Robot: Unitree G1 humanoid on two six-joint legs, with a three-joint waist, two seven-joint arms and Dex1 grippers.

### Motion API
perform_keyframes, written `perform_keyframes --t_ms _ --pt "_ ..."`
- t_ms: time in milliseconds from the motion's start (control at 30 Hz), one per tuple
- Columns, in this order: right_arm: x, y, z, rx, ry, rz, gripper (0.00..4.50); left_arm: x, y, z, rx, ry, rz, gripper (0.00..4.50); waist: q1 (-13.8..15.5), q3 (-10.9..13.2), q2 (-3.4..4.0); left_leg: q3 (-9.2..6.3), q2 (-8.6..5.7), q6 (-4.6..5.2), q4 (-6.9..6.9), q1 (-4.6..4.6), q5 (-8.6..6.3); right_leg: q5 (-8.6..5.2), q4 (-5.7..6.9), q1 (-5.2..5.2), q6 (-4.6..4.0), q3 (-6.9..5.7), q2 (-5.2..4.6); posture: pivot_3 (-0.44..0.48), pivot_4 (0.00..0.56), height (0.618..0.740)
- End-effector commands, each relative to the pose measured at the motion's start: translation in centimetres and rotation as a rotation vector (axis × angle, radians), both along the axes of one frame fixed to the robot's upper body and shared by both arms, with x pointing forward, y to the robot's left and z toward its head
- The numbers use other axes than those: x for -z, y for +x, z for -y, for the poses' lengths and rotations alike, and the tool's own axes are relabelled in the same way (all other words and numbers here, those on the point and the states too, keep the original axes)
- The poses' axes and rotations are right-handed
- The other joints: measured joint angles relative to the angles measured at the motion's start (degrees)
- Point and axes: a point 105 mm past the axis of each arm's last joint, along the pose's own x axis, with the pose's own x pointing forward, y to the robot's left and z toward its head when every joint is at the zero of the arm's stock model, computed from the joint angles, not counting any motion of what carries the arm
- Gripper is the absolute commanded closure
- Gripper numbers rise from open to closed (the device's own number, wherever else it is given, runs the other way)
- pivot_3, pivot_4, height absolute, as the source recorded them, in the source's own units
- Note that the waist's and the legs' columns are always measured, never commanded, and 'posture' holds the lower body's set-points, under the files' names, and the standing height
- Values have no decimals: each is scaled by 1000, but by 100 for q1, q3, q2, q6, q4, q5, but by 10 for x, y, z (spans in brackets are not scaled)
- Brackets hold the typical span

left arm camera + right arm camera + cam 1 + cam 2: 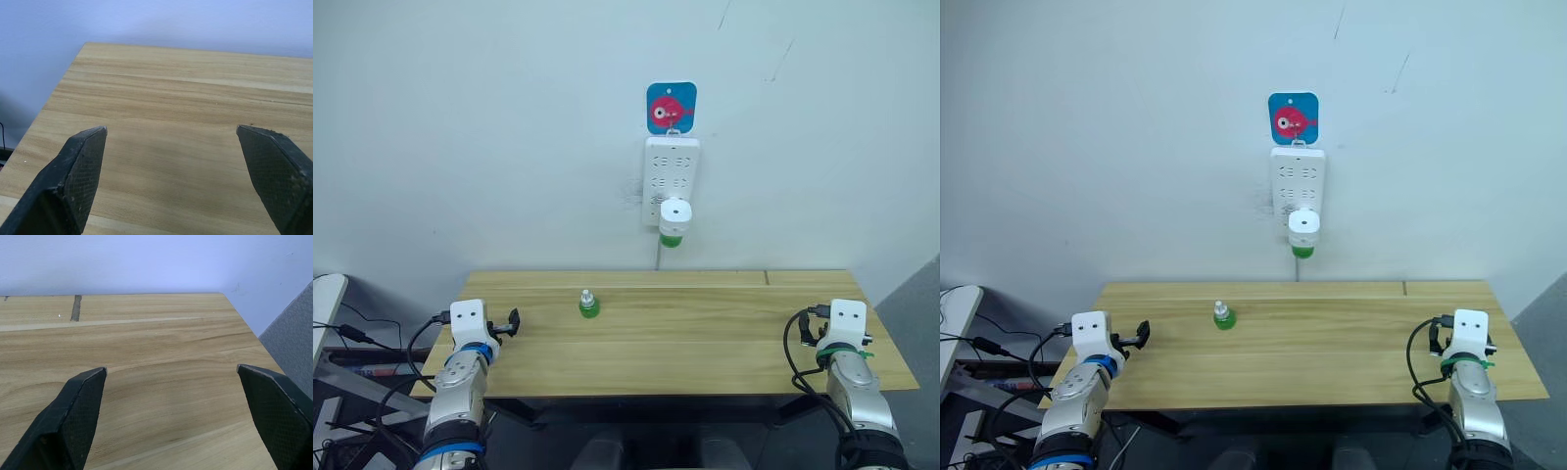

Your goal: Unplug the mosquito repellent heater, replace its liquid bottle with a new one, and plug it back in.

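White mosquito repellent heater (674, 211) plugged in, bottle hanging straight down.

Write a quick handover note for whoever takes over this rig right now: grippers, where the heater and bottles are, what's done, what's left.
Left gripper: open, empty, over the left end of the wooden table.
Right gripper: open, empty, over the table's right end.
Small white rounded mosquito repellent heater, green bottle underneath: plugged into the long white power strip on the wall.
Small green liquid bottle: upright on the table, left of centre.
Done: nothing.
Left: unplug, swap bottles, replug.
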Motion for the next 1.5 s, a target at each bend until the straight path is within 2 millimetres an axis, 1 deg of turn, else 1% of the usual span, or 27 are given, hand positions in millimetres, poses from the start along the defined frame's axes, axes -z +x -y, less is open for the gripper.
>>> perform_keyframes --t_ms 33,167,433,567,633,733,800,833,933,1000,1067,1100,1133,1200,1233,1300,1400,1500 --pt "-13 3 5 0 -23 48 40 -11 2 -8 -13 22 26 0 0 0 0 0 0 0 0 0 0 0 0 0 0 0 0 -42 54 740" --pt "-12 0 3 -14 -25 43 40 -11 -2 -9 -11 21 29 0 -2 0 0 0 0 0 -1 0 0 0 0 -1 0 0 0 -42 53 740" --pt "-13 -1 2 -23 -19 43 40 -14 -2 -10 -4 13 40 0 -7 1 0 0 0 0 1 0 0 -1 0 1 1 1 0 -49 59 740" --pt "-19 2 -5 -66 -22 57 40 -18 0 -10 16 5 55 0 -14 2 1 0 0 0 -1 0 0 -1 0 -1 0 1 0 -56 66 740" --pt "-24 3 -7 -77 -21 68 40 -24 0 -10 34 -11 77 0 -22 4 1 0 0 0 -1 0 0 -1 0 -1 0 1 0 -65 73 740" --pt "-41 9 -16 -147 -18 102 40 -46 0 -9 109 -26 140 0 -61 15 1 0 2 1 0 -2 0 -3 0 -2 -3 1 0 -77 83 740" --pt "-57 14 -29 -258 -56 126 40 -70 0 0 226 -21 191 0 -111 37 4 0 4 1 -1 -4 -1 -5 0 -3 -6 1 0 -90 97 740" --pt "-69 16 -39 -329 -70 142 40 -85 0 7 308 2 218 0 -125 59 4 0 4 2 -1 -6 -1 -17 0 -3 -25 0 -1 -91 108 740" --pt "-112 21 -79 -584 -42 196 40 -136 4 37 543 32 301 0 -139 148 8 0 6 3 5 -19 -1 -29 0 -6 -46 -1 -3 -90 122 740" --pt "-137 21 -100 -697 -19 226 0 -157 7 54 650 32 329 387 -138 193 10 0 12 4 7 -24 0 -29 0 -17 -47 -5 -3 -93 130 740" --pt "-160 23 -120 -808 -28 239 0 -175 12 75 754 16 339 927 -138 213 13 2 13 4 7 -30 0 -29 0 -26 -46 -9 -4 -92 135 740" --pt "-169 23 -129 -849 -23 245 0 -180 13 83 791 15 339 1265 -139 228 12 2 13 5 7 -30 0 -29 -1 -26 -46 -10 -5 -95 136 740" --pt "-186 24 -145 -918 -5 270 0 -189 18 95 843 16 346 1544 -139 235 8 3 13 5 6 -34 1 -28 -1 -31 -44 -12 -5 -98 137 740" --pt "-214 23 -174 -1034 33 317 0 -202 28 115 922 13 364 1544 -142 268 -1 2 14 33 4 -39 16 -11 -4 -32 -18 -18 -5 -100 141 740" --pt "-226 22 -186 -1084 45 335 0 -207 34 124 953 9 375 1544 -143 286 -7 2 16 32 3 -49 17 -8 -3 -34 -21 -20 -4 -100 141 740" --pt "-240 22 -206 -1141 54 363 0 -211 45 138 997 5 391 1544 -143 306 -21 1 18 31 3 -60 19 7 -2 -35 -45 -26 -4 -102 142 740" --pt "-249 21 -228 -1188 52 388 0 -211 58 151 1033 8 404 1544 -143 307 -23 -1 17 27 -5 -59 16 11 -11 -37 -53 -31 -4 -114 141 740" --pt "-245 25 -241 -1197 37 382 0 -210 72 168 1074 10 416 1544 -149 312 -24 -1 16 15 -7 -63 8 12 -34 -37 -55 -31 -4 -127 145 740"
